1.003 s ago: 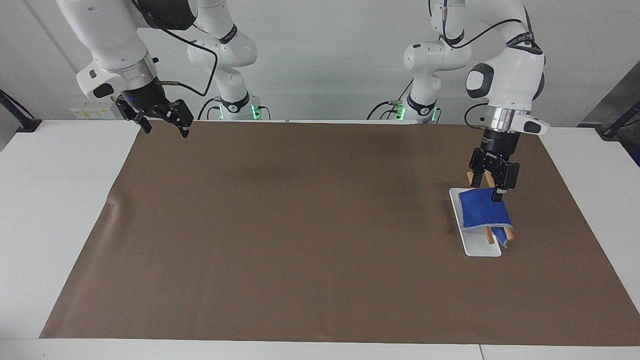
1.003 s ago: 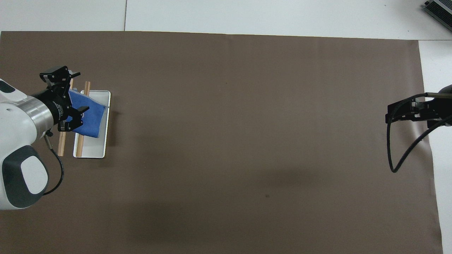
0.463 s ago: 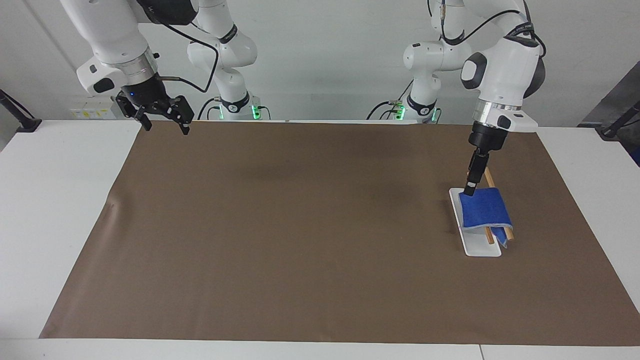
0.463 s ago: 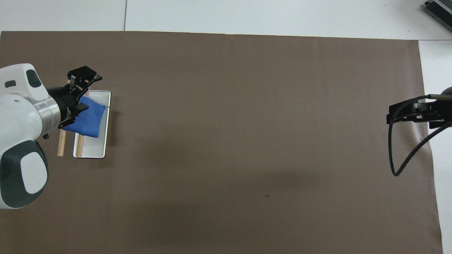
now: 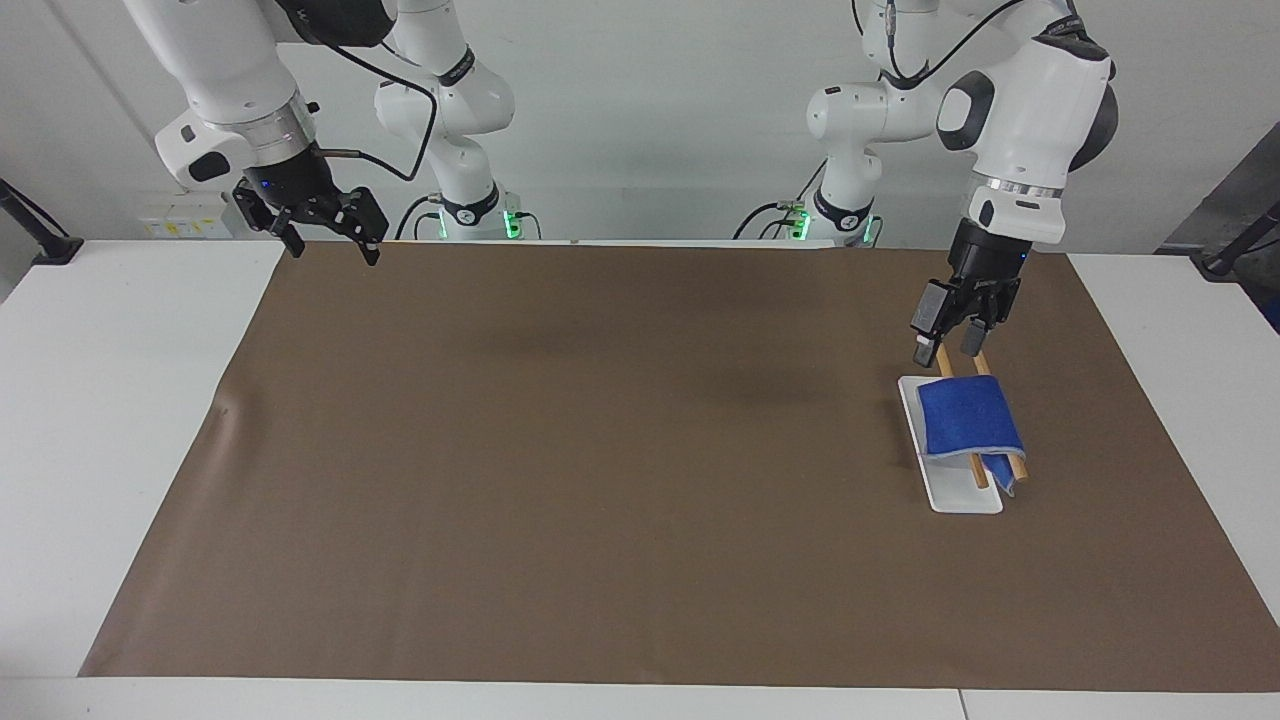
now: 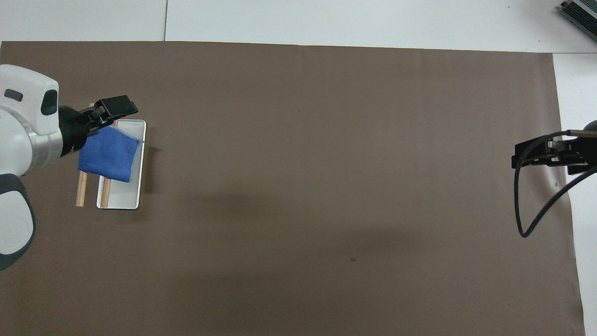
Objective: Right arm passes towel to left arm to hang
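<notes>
The blue towel (image 5: 966,420) hangs draped over two wooden rods (image 5: 980,472) of a small rack with a white base (image 5: 962,499), toward the left arm's end of the table. It also shows in the overhead view (image 6: 110,154), on the rods (image 6: 80,192) above the base (image 6: 122,199). My left gripper (image 5: 945,350) (image 6: 106,115) is open and empty, in the air just over the rack's end farthest from the robots, clear of the towel. My right gripper (image 5: 333,250) (image 6: 536,154) is open and empty, raised over the mat's edge at the right arm's end, where that arm waits.
A brown mat (image 5: 600,450) covers most of the white table (image 5: 120,400). A grey device (image 6: 580,11) lies at the table's corner farthest from the robots, at the right arm's end.
My left gripper has lifted off the towel and turned at the wrist; the towel stays draped on the rods. My right gripper has drifted slightly up.
</notes>
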